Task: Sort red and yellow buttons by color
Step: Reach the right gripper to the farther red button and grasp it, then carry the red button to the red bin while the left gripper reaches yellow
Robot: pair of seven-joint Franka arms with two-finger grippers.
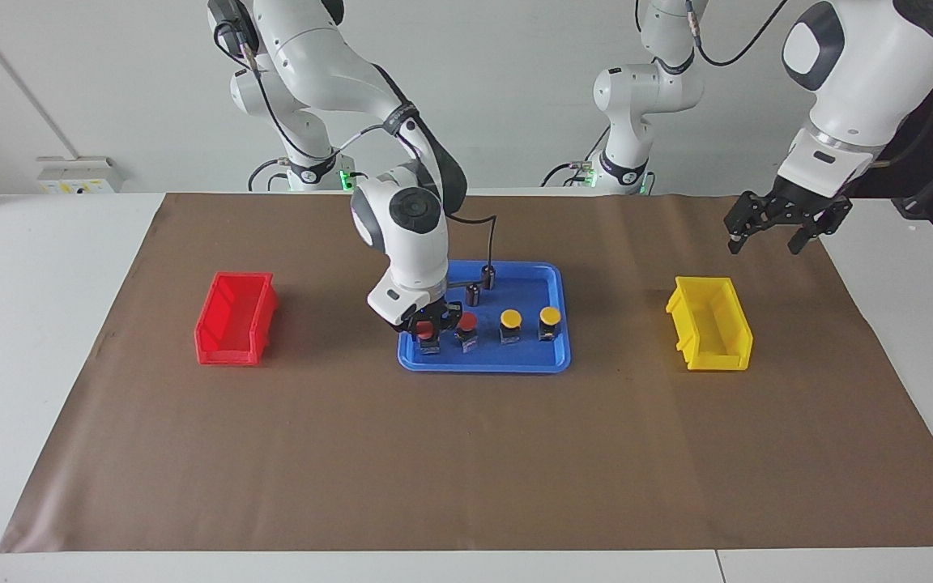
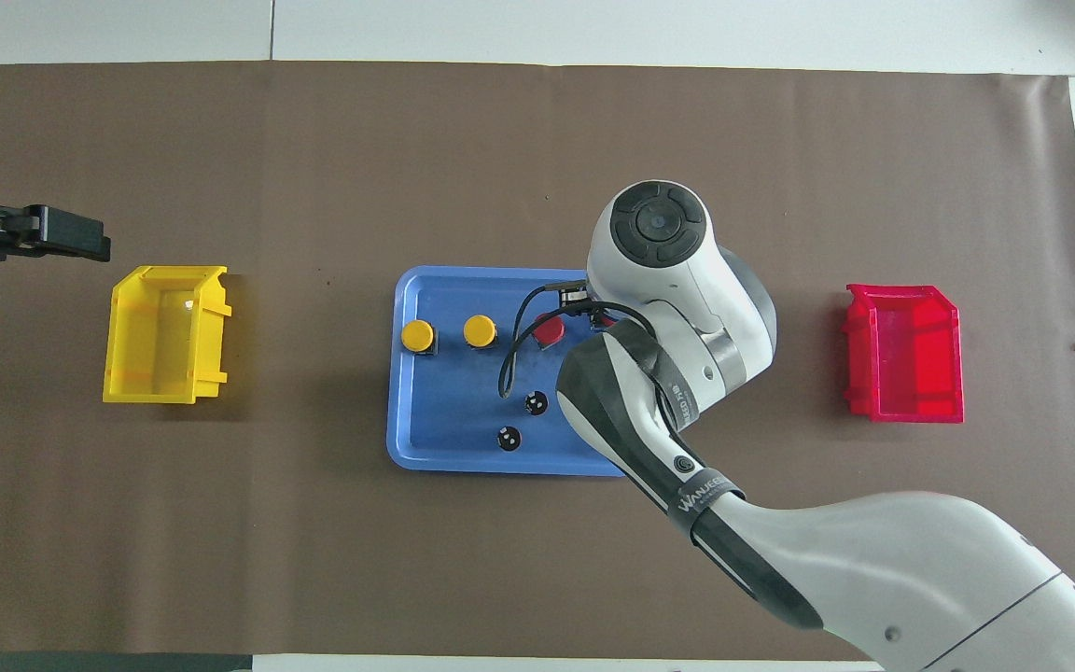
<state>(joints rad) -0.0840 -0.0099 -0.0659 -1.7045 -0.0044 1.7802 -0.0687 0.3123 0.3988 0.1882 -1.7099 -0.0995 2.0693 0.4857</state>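
1. I'm clamping the right gripper (image 1: 426, 328) on the red button (image 1: 425, 330) at the tray's (image 1: 564, 356) end toward the red bin (image 1: 236, 318).
2. It looks light, rigid and top-heavy; I'm gripping just under the cap.
3. I'm counting 2 red, 2 yellow buttons (image 1: 510, 319), all in the tray.
4. The left gripper (image 1: 766, 225) is starting to move toward the tray, fingers apart, near the yellow bin (image 1: 710, 334).

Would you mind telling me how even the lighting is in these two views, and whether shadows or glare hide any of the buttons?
Facing view: soft, even light; the red bin and yellow bin cast only faint shadows, and all four buttons show. Overhead view: a small glare patch inside the yellow bin; the right arm, not shadow, covers most of one red button on the blue tray.
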